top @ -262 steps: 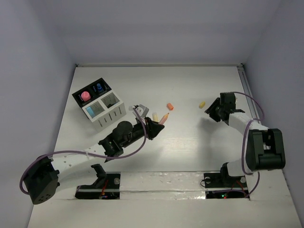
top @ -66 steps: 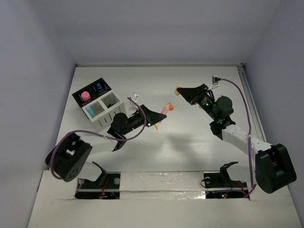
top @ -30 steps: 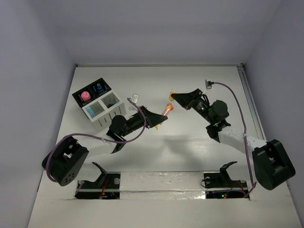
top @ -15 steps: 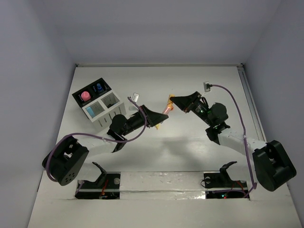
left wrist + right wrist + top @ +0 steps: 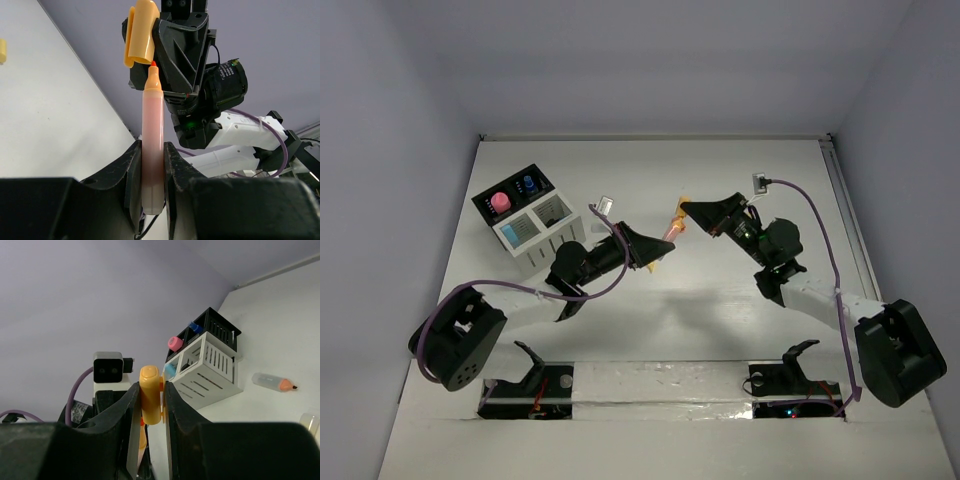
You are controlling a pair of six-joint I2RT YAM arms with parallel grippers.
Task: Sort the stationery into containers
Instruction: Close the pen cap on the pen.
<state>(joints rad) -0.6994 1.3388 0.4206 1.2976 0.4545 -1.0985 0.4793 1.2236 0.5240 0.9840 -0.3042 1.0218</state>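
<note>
Orange cap (image 5: 141,32) now nearer marker (image 5: 152,145)

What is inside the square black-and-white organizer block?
Organizer block: a pink-topped item, a blue-capped item, a light blue piece. Walls hide their lower parts; fourth compartment unclear.

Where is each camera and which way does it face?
Top external: above, behind; faces down at the white table; both arms show.
Left wrist: on the left gripper; own jaws clamp the uncapped orange marker, facing the right gripper.
Right wrist: on the right gripper; own jaws clamp the orange cap, facing the black-and-white slotted organizer.
Shared: the cap.
</note>
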